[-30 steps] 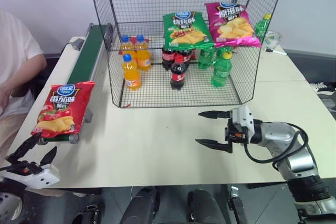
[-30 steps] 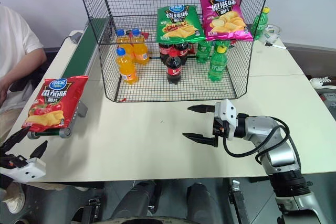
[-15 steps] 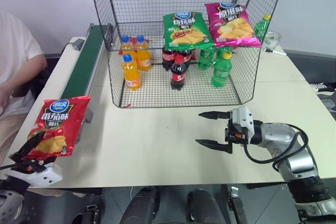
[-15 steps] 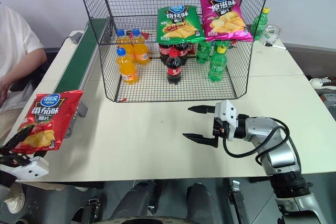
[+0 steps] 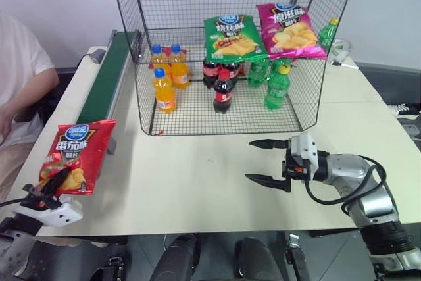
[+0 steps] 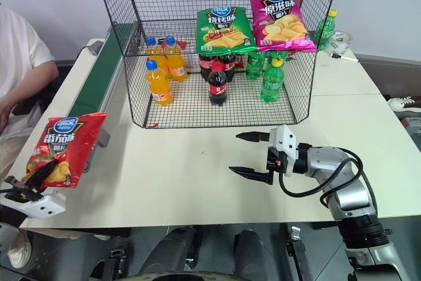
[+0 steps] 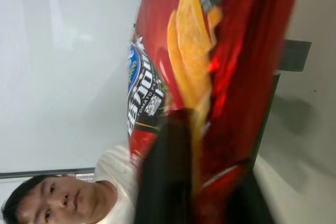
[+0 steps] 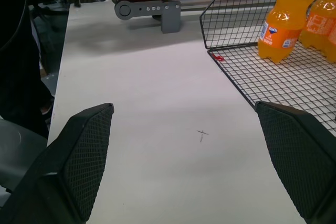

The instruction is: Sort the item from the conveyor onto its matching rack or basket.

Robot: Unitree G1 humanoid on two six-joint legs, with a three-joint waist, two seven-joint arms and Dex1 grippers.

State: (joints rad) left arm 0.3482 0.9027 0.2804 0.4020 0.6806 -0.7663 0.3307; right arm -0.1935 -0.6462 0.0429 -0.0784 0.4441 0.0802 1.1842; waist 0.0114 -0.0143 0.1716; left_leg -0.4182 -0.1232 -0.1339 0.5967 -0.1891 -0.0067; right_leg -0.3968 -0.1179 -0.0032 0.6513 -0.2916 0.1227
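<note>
Red chip bag (image 5: 74, 156) pinched at its lower edge by closed left gripper (image 5: 54, 185), hanging off table's near-left corner by conveyor (image 5: 108, 78) end; right gripper (image 5: 266, 160) open, idle; lift clear, carry level to rack (image 5: 230, 44) beside other chip bags.

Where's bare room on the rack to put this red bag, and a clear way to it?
The left gripper is shut on the red bag. The rack's chip tier looks bare left of the green bag, above the orange bottles. The tabletop between rack and right gripper is open. The lower tier's middle and right are crowded.
</note>
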